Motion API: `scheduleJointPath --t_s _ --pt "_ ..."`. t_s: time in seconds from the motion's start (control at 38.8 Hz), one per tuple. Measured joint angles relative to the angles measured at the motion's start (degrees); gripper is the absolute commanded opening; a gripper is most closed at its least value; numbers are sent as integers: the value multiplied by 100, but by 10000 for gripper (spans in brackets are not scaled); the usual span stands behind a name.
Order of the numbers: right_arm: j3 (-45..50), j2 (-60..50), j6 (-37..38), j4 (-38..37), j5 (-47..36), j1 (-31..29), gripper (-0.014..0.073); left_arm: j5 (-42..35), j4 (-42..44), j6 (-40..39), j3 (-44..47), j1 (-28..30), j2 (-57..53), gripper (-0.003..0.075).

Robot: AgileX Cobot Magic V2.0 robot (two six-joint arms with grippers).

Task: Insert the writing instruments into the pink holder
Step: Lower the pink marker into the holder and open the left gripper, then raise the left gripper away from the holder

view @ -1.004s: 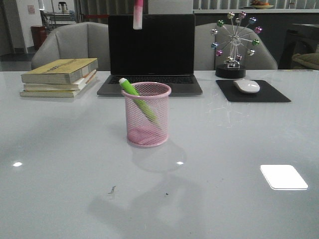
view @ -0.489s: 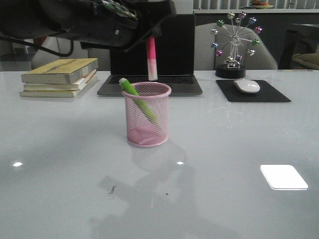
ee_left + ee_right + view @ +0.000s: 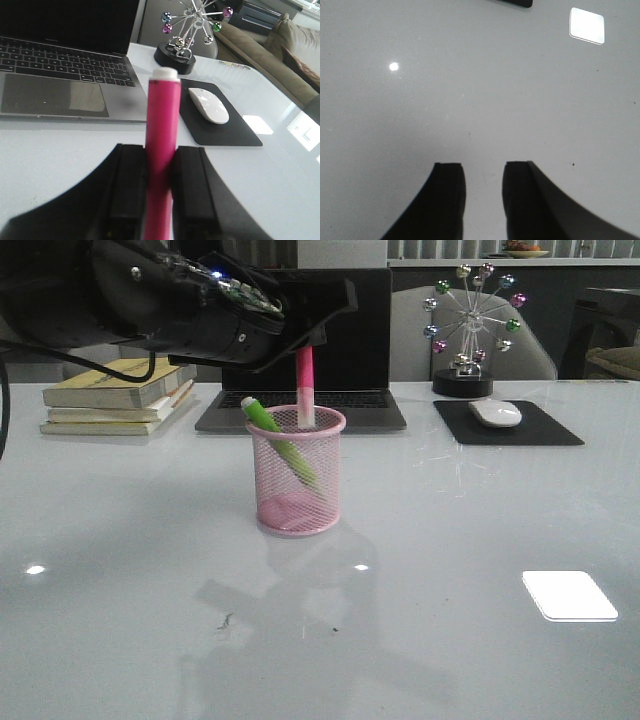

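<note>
The pink mesh holder (image 3: 296, 472) stands in the middle of the table. A lime green marker (image 3: 276, 437) leans inside it, its pale tip poking out over the left rim. My left gripper (image 3: 305, 340) hangs just above the holder and is shut on the magenta marker (image 3: 304, 385), which points straight down with its pale lower end at the far rim. In the left wrist view the magenta marker (image 3: 161, 145) sits clamped between the black fingers (image 3: 129, 185). My right gripper (image 3: 482, 170) is open above bare table, and it is out of the front view.
An open laptop (image 3: 300, 370) stands right behind the holder. Stacked books (image 3: 118, 395) lie at the back left. A white mouse (image 3: 495, 413) on a black pad and a ferris-wheel ornament (image 3: 468, 330) sit at the back right.
My left arm has come down into the front view with the magenta marker. The marker's lower end has dropped from in front of the upper laptop screen to the holder's rim.
</note>
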Motion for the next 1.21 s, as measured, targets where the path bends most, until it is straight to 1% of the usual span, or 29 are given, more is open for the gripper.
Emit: scheduleJointPath --t_s 0.15,0.21,0.26,0.39,0.46,0.51,0.57,0.72,0.93,1.06,1.16,1.21 --pt "0 0 0 0 0 0 335 18 69 0 0 13 0 94" --pt "0 0 0 0 0 0 335 106 89 0 0 13 0 108" --pt "0 0 0 0 0 0 335 224 92 0 0 13 0 143" --pt "0 0 0 0 13 0 335 605 92 0 0 13 0 294" --pt "0 0 0 0 29 0 335 694 92 0 0 13 0 385" --pt "0 0 0 0 39 0 335 720 102 0 0 13 0 428" --pt "0 0 0 0 39 0 335 718 101 0 0 13 0 454" --pt "0 0 0 0 39 0 335 718 123 0 0 13 0 456" --pt "0 0 0 0 98 0 335 890 918 290 14 188 -298 424" --pt "0 0 0 0 98 0 335 1234 1065 778 14 476 -914 424" --pt "0 0 0 0 98 0 335 1504 1114 1370 14 830 -1510 424" --pt "0 0 0 0 98 0 335 1671 1114 1500 14 1021 -1867 424"
